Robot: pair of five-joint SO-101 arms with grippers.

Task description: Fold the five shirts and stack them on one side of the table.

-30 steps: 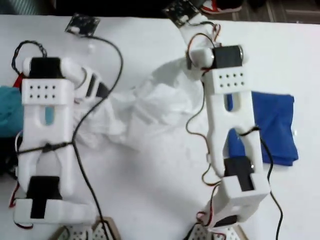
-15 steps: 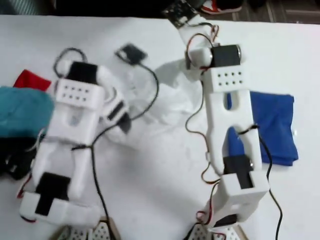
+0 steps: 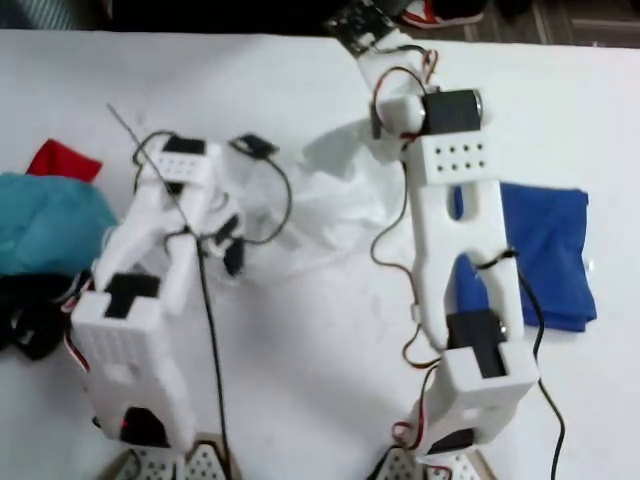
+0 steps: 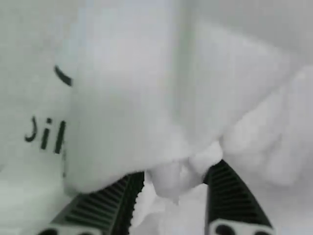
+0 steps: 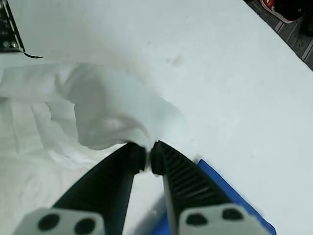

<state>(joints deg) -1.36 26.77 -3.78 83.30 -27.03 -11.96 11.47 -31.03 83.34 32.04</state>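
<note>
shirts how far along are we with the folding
Done: one blue shirt lies folded flat by the right arm. In hand: the white shirt is crumpled mid-table, pinched by the right gripper and bunched in the left gripper. Left: teal shirt, red shirt and dark cloth heaped beside the left arm.

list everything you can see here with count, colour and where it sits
white shirt: 1, white, crumpled mid-table between the arms
blue shirt: 1, blue, folded, right side under the right arm
teal shirt: 1, teal, left edge
red shirt: 1, red, beyond the teal shirt
black cloth: 1, black, left edge
table: 1, white
left end effector: 1, black fingers, gripping the white shirt
right end effector: 1, black fingers, pinching the white shirt
</note>
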